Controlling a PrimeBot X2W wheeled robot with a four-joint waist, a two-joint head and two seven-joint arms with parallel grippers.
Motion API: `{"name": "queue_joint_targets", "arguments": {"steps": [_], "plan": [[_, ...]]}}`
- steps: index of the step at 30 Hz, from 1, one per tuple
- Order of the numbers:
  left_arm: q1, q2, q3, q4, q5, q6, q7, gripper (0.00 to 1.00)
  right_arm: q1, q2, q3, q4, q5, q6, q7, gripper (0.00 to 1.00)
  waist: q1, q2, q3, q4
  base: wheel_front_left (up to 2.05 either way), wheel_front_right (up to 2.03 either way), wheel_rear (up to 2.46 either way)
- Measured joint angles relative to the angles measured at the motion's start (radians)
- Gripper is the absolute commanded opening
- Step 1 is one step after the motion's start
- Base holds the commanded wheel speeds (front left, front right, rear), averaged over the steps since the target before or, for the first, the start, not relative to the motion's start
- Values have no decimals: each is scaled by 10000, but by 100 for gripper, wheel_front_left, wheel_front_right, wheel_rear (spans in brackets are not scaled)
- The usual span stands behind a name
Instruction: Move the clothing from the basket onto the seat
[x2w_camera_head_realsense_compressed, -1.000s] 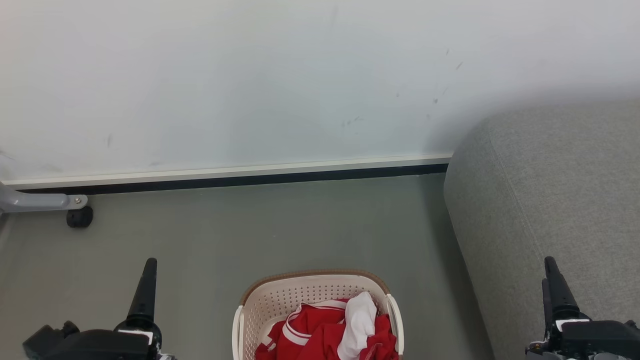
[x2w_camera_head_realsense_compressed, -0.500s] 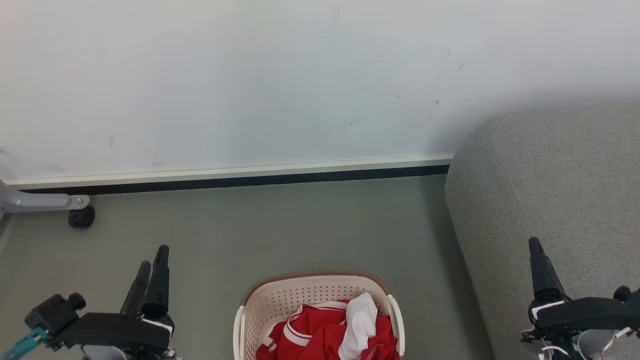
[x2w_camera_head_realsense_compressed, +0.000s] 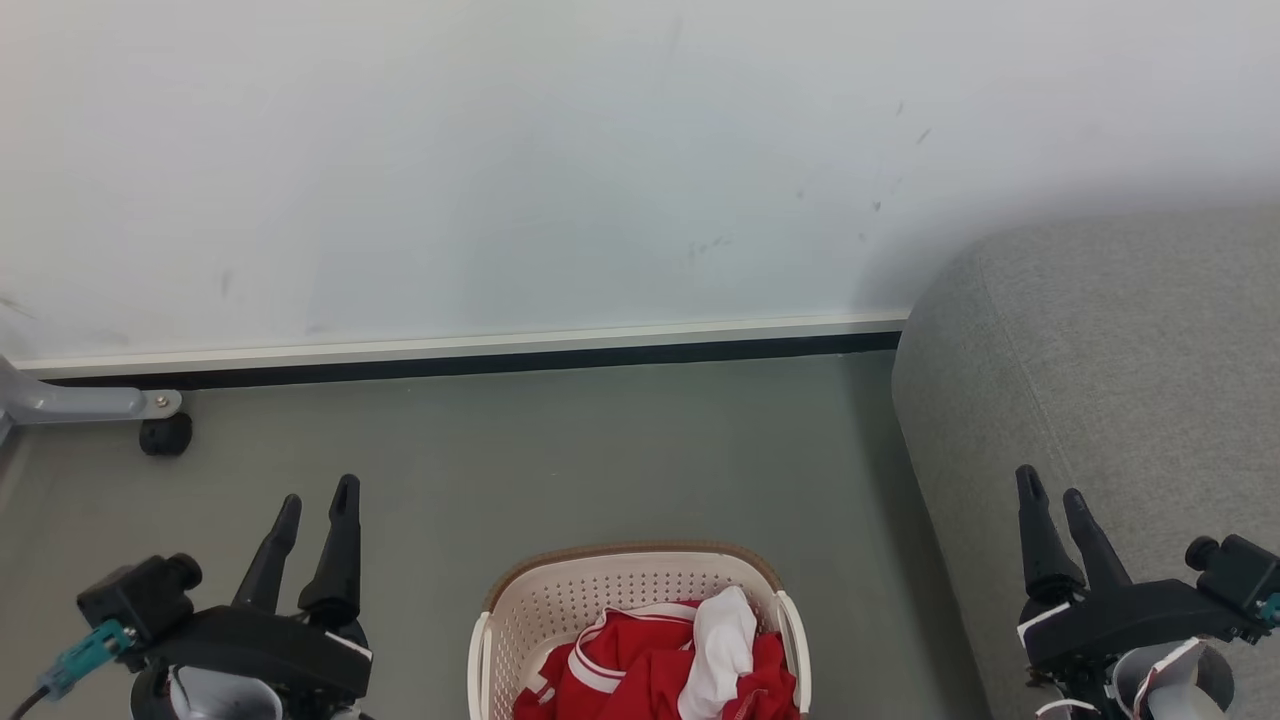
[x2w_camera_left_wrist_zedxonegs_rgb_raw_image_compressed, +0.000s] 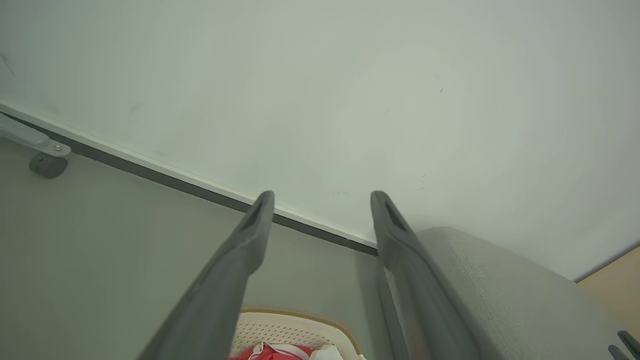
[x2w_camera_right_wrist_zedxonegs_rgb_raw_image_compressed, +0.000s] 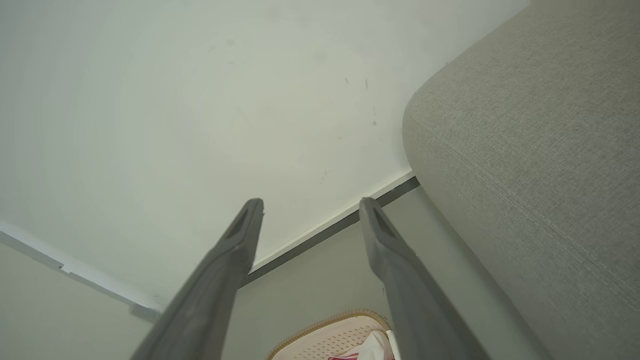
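the clothing (x2w_camera_head_realsense_compressed: 640, 675) lies heaped in the basket (x2w_camera_head_realsense_compressed: 560, 590) at 6 o'clock in the head view: red folds with white stripes and piping, and a small white cloth piece (x2w_camera_head_realsense_compressed: 722, 645) draped over the heap toward its 3 o'clock side. it looks soft, limp and light, so i judge it will sag, trail and perhaps drag a neighbour along when lifted. nothing here seems fragile, though smooth fabric may slip from a shallow pinch. the best hold, as i judge it, is a raised fold or bunched ridge near the top of the pile, taken deep in the jaws, not a flat stretch or the thin piping edge. the basket looks like light plastic and may shift or tip if cloth snags on its rim. the bottom edge of the head view cuts off the near part of basket and pile, so how many garments there are, and how they tangle, can't be told. in the wrist views the far rim and a scrap of red and white sit at the bottom edge. the seat (x2w_camera_head_realsense_compressed: 1120, 360) stands at 3 o'clock, near the basket with a strip of floor (x2w_camera_head_realsense_compressed: 600, 450) between, running out of frame. the left gripper (x2w_camera_head_realsense_compressed: 318, 491) at 8 o'clock and the right gripper (x2w_camera_head_realsense_compressed: 1048, 484) at 4 o'clock hover with jaws spread and nothing between them, both apart from the clothing.
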Motion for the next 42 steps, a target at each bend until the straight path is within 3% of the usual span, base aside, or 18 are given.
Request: {"name": "queue_joint_targets", "arguments": {"steps": [22,42], "plan": [[-9,345,-556,173,2320,663,-677,100,-415,-449,1262,416,-3120,-535,-823,100,0,0,-51,37,0,0,0],[-105,675,-982,188,4126,1141,-1185,100,-639,-677,2067,1001,-5208,-976,-1429,100,0,0,-70,70,0,0,0]]}}
